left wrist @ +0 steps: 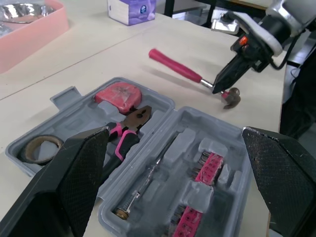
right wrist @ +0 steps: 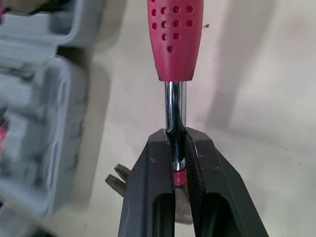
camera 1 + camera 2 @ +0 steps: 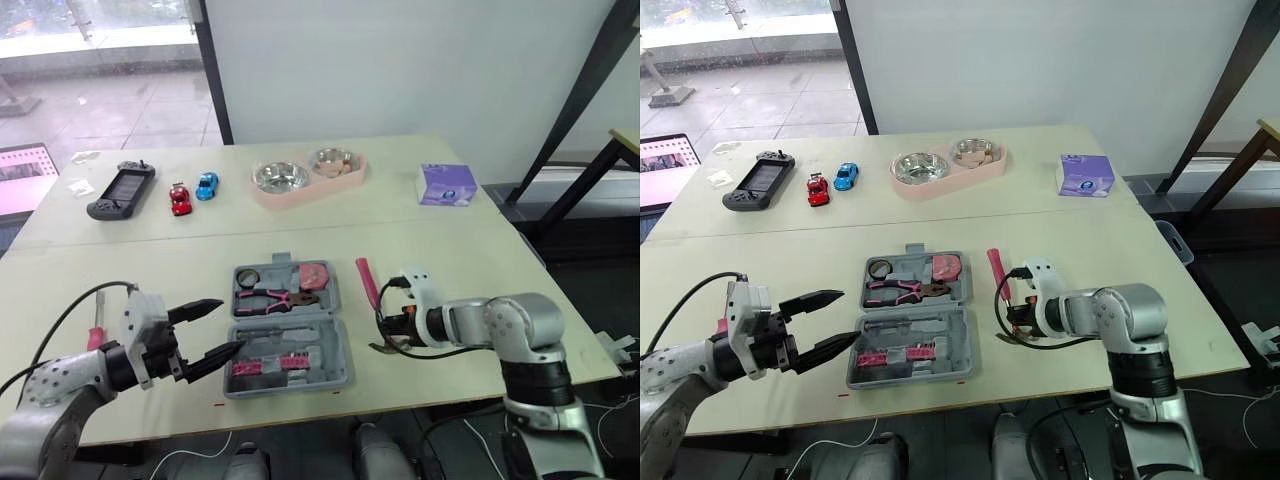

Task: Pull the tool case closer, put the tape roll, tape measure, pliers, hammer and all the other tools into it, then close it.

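The hammer [image 2: 175, 29] lies on the surface [image 3: 450, 260] just right of the open tool case [image 3: 281, 259], pink grip pointing away from the robot and head nearest it. The right gripper [image 2: 178, 153] is clamped narrow on the bare chrome shaft right above the head. That hold looks sensible: the tool is rigid and head-heavy, so gripping by the head should limit swing, though polished metal may slip or twist between the pads. The left gripper [image 3: 228, 326] hangs spread wide and empty at the case's left side. The pliers [image 3: 275, 296], tape measure [image 3: 315, 274] and tape roll [image 3: 247, 276] sit in the far half. There is open surface to the right, but the near edge is close, so the lift should probably go up and leftward.
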### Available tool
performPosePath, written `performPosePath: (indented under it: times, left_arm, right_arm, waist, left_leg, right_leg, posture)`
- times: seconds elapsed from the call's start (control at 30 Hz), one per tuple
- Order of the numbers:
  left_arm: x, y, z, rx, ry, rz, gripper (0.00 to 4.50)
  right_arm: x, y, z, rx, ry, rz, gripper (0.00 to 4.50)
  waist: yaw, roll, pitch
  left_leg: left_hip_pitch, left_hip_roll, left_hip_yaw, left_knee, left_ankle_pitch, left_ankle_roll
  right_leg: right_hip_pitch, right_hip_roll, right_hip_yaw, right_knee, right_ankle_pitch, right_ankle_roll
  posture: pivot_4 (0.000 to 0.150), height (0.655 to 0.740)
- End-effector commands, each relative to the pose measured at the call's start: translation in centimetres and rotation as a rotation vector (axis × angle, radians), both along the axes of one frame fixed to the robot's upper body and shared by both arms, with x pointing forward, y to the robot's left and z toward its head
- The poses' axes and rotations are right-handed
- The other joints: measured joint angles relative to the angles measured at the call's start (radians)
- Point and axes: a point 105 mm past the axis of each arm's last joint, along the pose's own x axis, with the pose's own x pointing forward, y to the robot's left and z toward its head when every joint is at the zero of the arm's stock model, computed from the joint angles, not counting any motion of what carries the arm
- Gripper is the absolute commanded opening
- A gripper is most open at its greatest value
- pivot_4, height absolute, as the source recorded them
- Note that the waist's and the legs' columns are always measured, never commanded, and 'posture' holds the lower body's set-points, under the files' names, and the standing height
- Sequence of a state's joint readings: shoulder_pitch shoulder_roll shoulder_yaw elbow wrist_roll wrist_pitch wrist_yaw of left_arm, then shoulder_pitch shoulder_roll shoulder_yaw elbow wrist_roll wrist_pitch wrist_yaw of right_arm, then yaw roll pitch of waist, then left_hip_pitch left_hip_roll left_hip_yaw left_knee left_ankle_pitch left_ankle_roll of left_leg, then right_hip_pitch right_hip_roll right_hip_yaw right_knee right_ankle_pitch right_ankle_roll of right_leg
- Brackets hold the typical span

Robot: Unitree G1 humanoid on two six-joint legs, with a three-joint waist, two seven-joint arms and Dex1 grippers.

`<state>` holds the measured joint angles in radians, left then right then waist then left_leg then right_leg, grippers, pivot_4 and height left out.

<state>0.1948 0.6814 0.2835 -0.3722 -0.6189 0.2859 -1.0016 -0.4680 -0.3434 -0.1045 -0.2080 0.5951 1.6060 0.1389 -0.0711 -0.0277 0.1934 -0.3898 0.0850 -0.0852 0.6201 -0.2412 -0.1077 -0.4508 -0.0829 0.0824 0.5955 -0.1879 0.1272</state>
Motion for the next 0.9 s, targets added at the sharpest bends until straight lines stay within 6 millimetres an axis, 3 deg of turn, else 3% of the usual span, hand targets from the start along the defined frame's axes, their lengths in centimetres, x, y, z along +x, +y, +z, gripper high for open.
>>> performPosePath:
  times: [0.03, 0.07, 0.17, 0.33, 0.4, 0.57, 0.9]
  left_arm:
    - [-0.4, -0.2, 0.1, -0.001, -0.024, -0.011, 4.50]
    - [-0.4, -0.1, 0.0, -0.002, -0.024, -0.009, 4.50]
    - [-0.4, 0.0, 0.0, -0.001, -0.025, -0.006, 4.50]
    - [-0.4, -0.6, 0.7, -0.006, -0.036, -0.010, 4.50]
    - [-0.4, -0.7, 0.9, -0.005, -0.036, -0.010, 4.50]
    - [0.0, -1.3, 1.6, 0.007, -0.031, -0.035, 4.50]
    - [0.8, -1.5, 2.8, 0.024, -0.035, -0.048, 4.50]
  right_arm:
    - [-0.4, -0.6, -1.0, -0.046, 0.004, -0.095, 0.04]
    - [-0.4, -0.7, -1.1, -0.052, 0.002, -0.114, 0.04]
    - [-0.7, -0.8, -1.3, -0.081, -0.011, -0.132, 1.23]
    - [-0.3, 0.9, 2.5, -0.106, -0.294, -0.015, 3.64]
    - [-0.7, 1.3, 3.5, -0.163, -0.420, 0.054, 3.64]
    - [-1.7, 1.0, 2.5, -0.215, -0.648, 0.025, 3.64]
    - [-1.3, 1.2, -2.2, -0.202, -0.669, -0.063, 3.64]
  waist:
    - [0.000, 0.000, 0.000]
    - [0.002, 0.000, 0.000]
    - [0.002, 0.000, -0.001]
    - [0.000, 0.000, -0.001]
    - [0.000, 0.000, 0.000]
    - [0.001, -0.001, -0.001]
    - [-0.004, -0.002, -0.001]
  left_leg:
    - [0.000, 0.000, 0.000, 0.000, 0.000, 0.000]
    - [0.000, 0.000, 0.000, 0.000, 0.000, 0.000]
    - [0.000, 0.000, 0.000, 0.000, 0.000, 0.000]
    - [-0.001, 0.000, -0.001, 0.001, 0.000, 0.000]
    - [-0.001, 0.000, 0.000, 0.001, 0.000, 0.000]
    - [-0.001, 0.000, 0.000, 0.000, 0.000, 0.000]
    - [-0.001, 0.000, 0.000, 0.003, 0.000, 0.000]
  right_leg:
    - [0.000, 0.000, 0.000, 0.000, 0.000, 0.000]
    - [0.000, 0.000, 0.000, 0.000, 0.000, -0.001]
    - [0.000, 0.000, 0.000, 0.000, 0.000, -0.001]
    - [0.000, 0.000, 0.000, -0.001, 0.000, 0.001]
    - [0.000, 0.000, 0.000, -0.002, -0.001, 0.001]
    - [0.000, 0.000, 0.000, -0.002, -0.001, 0.001]
    - [0.000, 0.000, 0.000, -0.005, -0.001, 0.000]
  posture:
    - [0.150, 0.7387]
    - [0.150, 0.7387]
    - [0.150, 0.7387]
    - [0.150, 0.7387]
    - [0.150, 0.7387]
    - [0.150, 0.7387]
    - [0.150, 0.7387]
